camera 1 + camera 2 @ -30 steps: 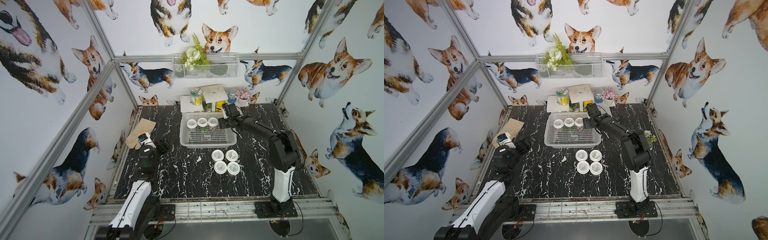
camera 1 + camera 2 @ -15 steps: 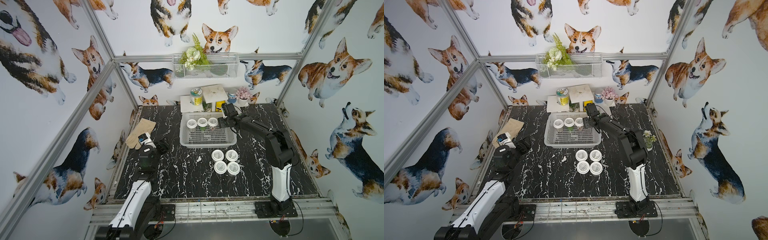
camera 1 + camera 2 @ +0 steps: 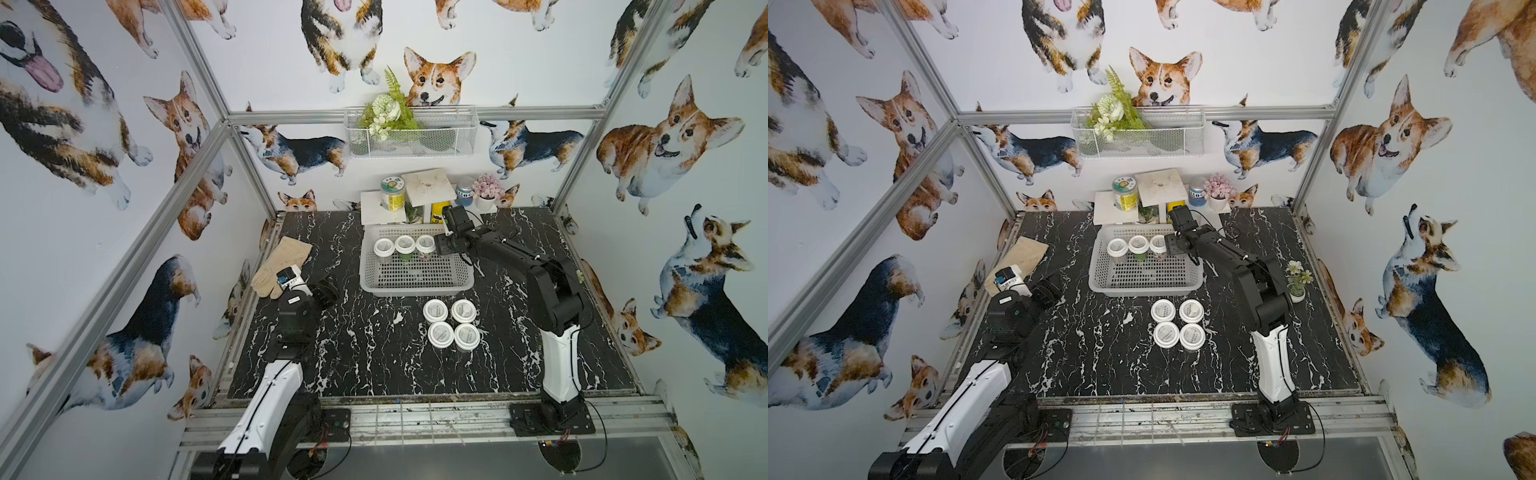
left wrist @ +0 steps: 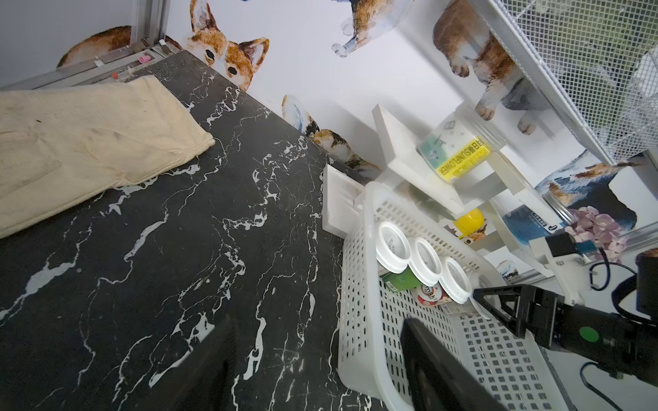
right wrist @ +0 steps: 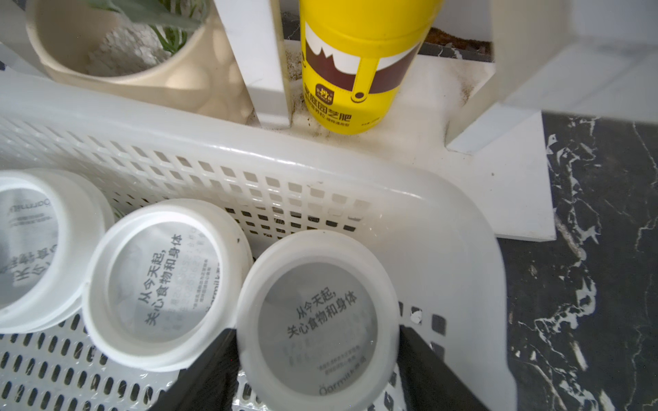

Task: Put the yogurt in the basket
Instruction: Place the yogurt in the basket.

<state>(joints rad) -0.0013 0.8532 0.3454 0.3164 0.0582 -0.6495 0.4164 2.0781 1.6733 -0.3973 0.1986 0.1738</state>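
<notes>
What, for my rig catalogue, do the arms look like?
The left arm and right arm alike: white lower link, black joints above. The left claw and right claw are black. Black cables loop by the right wrist, beside a green dot.

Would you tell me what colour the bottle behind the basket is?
Yellow bottle, brown-and-white band; clearest in the right wrist view.

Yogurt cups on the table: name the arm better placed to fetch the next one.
Probably right. The four cups sit right of the table's middle, nearer the right hand at the basket; the left hand hangs by the glove.
</notes>
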